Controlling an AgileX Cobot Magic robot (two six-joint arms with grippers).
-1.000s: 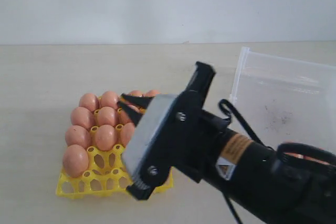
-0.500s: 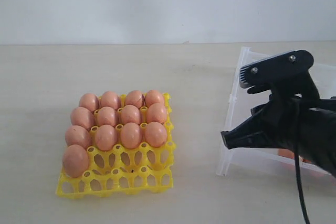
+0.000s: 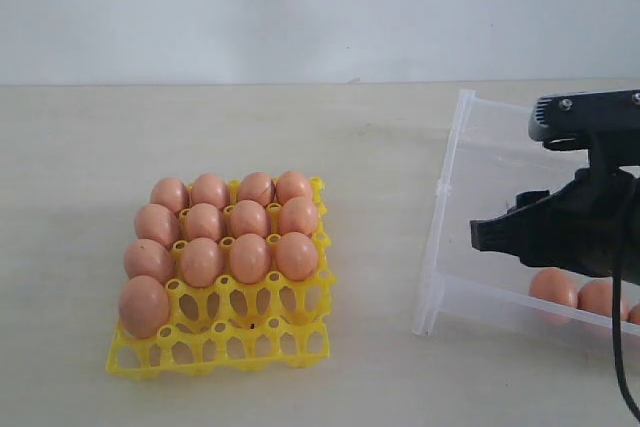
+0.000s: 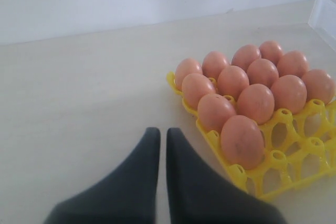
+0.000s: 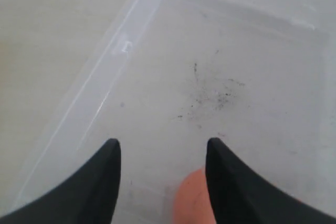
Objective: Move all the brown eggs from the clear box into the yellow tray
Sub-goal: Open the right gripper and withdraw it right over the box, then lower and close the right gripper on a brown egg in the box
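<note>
Swinging off the tray [image 3: 215, 359] at lower left and over to the box [image 3: 450, 172] at right, all within the last second. Right gripper [image 5: 163, 148] fingers gone from together to well apart, holding nothing, aimed down at an egg [image 5: 191, 200] on the box floor. Reads as one drop-off finished and the next pickup starting. Thirteen eggs [image 3: 225, 232] seated in the tray, three cups along its near row bare. Seemingly three leftover eggs [image 3: 556, 287] in the box at lower right of the outside view, one cut off by the frame edge. Left gripper [image 4: 161, 136] idle beside the tray, fingers together.
</note>
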